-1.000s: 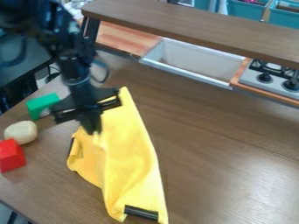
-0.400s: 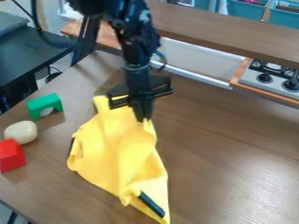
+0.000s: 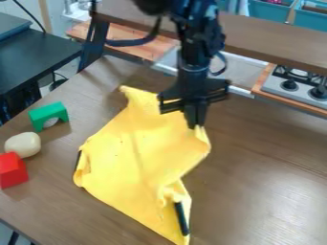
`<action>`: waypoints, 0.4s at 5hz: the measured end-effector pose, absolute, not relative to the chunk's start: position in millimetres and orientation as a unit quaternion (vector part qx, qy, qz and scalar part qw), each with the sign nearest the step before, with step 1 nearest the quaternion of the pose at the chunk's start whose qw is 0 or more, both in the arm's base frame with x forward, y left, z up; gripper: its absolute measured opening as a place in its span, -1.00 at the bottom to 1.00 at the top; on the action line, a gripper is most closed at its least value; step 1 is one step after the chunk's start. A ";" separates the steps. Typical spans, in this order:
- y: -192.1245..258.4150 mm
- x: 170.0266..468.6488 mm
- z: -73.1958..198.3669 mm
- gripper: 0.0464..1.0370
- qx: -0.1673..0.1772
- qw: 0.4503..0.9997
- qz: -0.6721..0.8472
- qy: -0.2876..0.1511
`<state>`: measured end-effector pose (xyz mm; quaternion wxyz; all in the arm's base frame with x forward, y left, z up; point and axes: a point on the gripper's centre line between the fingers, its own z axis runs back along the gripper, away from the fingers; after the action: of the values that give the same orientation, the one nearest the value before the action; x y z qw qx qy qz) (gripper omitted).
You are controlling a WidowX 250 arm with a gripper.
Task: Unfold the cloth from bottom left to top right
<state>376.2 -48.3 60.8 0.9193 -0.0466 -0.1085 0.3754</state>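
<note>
Your gripper is pinched closed on the cloth at its right edge. The yellow cloth spreads over the table, below the fingertips and to their left in the view. It should handle as light, limp and easily creased; hold it by that edge, near a corner.

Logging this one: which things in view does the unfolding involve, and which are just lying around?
In the job:
- yellow cloth, partly opened out on the table
- gripper, at the cloth's upper right edge

Just lying about:
- green arch block
- whitish rounded object
- red block, beside the whitish object
</note>
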 end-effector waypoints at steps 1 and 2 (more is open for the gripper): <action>-62.4 390.3 60.6 -0.99 -0.047 0.918 0.379 -0.106; -73.6 407.0 54.5 -0.99 -0.044 0.915 0.389 -0.101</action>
<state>407.0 -73.6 54.5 0.9146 -0.0436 -0.1012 0.3890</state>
